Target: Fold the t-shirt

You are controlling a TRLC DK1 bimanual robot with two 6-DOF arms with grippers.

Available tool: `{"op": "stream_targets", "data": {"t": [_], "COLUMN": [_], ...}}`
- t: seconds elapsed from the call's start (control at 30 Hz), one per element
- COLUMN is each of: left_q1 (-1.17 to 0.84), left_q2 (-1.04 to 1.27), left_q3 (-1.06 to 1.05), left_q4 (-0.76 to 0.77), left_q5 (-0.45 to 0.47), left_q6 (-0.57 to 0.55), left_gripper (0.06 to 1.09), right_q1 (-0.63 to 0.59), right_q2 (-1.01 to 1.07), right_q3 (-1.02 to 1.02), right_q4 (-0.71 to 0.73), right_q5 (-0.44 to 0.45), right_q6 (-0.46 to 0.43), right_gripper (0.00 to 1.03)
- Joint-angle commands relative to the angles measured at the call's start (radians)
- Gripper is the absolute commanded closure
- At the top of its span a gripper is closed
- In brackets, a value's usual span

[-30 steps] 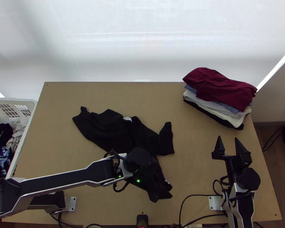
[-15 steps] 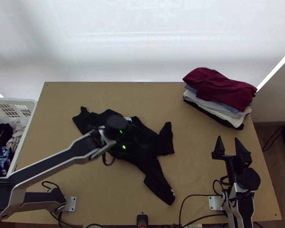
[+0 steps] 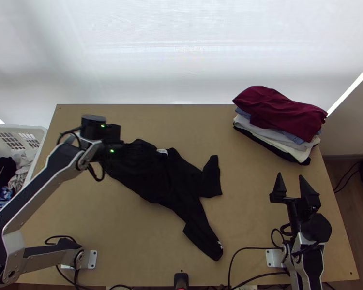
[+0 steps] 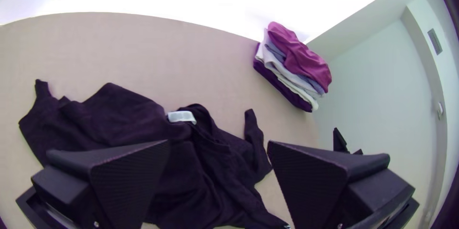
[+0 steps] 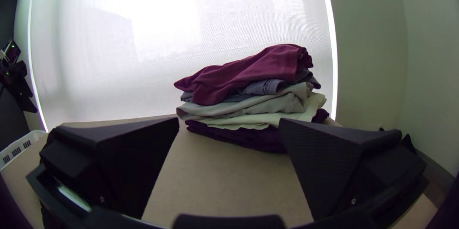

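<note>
A black t-shirt (image 3: 157, 179) lies crumpled and unevenly spread over the table's middle, one narrow part stretching toward the near edge, a white label (image 3: 162, 151) at its far side. Over the shirt's left end is my left gripper (image 3: 114, 140), dark against dark cloth. In the left wrist view the left gripper (image 4: 218, 145) is open above the shirt (image 4: 196, 181), no cloth between its fingers. My right gripper (image 3: 290, 186) stands open at the table's right side, apart from the shirt; in the right wrist view the right gripper (image 5: 228, 123) has its fingers wide apart.
A stack of folded clothes (image 3: 280, 121), dark red on top, sits at the table's far right. At the left edge stands a white basket (image 3: 36, 140) holding clothes. Black cables (image 3: 249, 249) run along the near edge of the table (image 3: 249, 212).
My left arm has swung from over the shirt's near part up and left to its left end, uncovering the near part, which now lies straighter. The right arm has kept still.
</note>
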Motion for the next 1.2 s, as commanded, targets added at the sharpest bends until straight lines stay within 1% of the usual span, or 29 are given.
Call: {"op": "stream_targets", "data": {"t": [0.0, 0.1, 0.37, 0.43, 0.47, 0.53, 0.57, 0.63, 0.73, 0.77, 0.8, 0.93, 1.0, 1.07, 1.17], "left_q1": [0.043, 0.081, 0.141, 0.153, 0.161, 0.186, 0.196, 0.215, 0.235, 0.239, 0.244, 0.259, 0.262, 0.267, 0.279], "left_q2": [-0.014, -0.004, -0.015, -0.026, -0.031, -0.046, -0.054, -0.064, -0.077, -0.078, -0.084, -0.107, -0.121, -0.139, -0.162], "left_q3": [0.057, 0.092, 0.126, 0.125, 0.123, 0.125, 0.123, 0.122, 0.115, 0.115, 0.115, 0.103, 0.092, 0.082, 0.060], "left_q4": [-0.060, -0.109, -0.163, -0.174, -0.177, -0.188, -0.189, -0.194, -0.194, -0.194, -0.192, -0.183, -0.175, -0.166, -0.160], "left_q5": [-0.011, -0.017, -0.049, -0.063, -0.071, -0.071, -0.071, -0.071, -0.071, -0.071, -0.071, -0.071, -0.071, -0.071, -0.071], "left_q6": [0.045, 0.053, 0.050, 0.048, 0.048, 0.048, 0.048, 0.047, 0.047, 0.045, 0.044, 0.033, 0.030, 0.027, 0.025], "left_gripper": [0.10, 0.10, 0.10, 0.10, 0.10, 0.10, 0.10, 0.10, 0.10, 0.10, 0.10, 0.10, 0.10, 0.10, 0.10], "right_q1": [-0.002, 0.032, 0.182, 0.194, 0.199, 0.244, 0.273, 0.329, 0.449, 0.475, 0.474, 0.371, 0.377, 0.386, 0.386], "right_q2": [-0.003, -0.003, -0.003, -0.003, -0.003, -0.003, -0.003, -0.003, -0.001, -0.001, 0.002, -0.003, -0.001, 0.006, 0.101], "right_q3": [-0.005, -0.006, -0.005, -0.005, -0.005, -0.006, -0.005, -0.005, -0.005, -0.005, -0.003, 0.001, 0.027, 0.069, 0.149], "right_q4": [-0.017, -0.015, -0.017, -0.017, -0.017, -0.017, -0.020, -0.023, -0.023, -0.025, -0.028, -0.025, -0.022, -0.023, -0.040], "right_q5": [0.008, 0.005, 0.007, 0.005, 0.005, 0.005, 0.007, 0.011, 0.013, 0.013, 0.014, 0.013, 0.011, 0.011, 0.007], "right_q6": [-0.007, -0.007, 0.002, 0.002, 0.015, 0.088, 0.103, 0.122, 0.123, 0.123, 0.122, 0.071, 0.015, -0.022, -0.078], "right_gripper": [0.05, 0.05, 0.05, 0.05, 0.05, 0.05, 0.05, 0.05, 0.05, 0.05, 0.05, 0.05, 0.05, 0.05, 0.05]}}
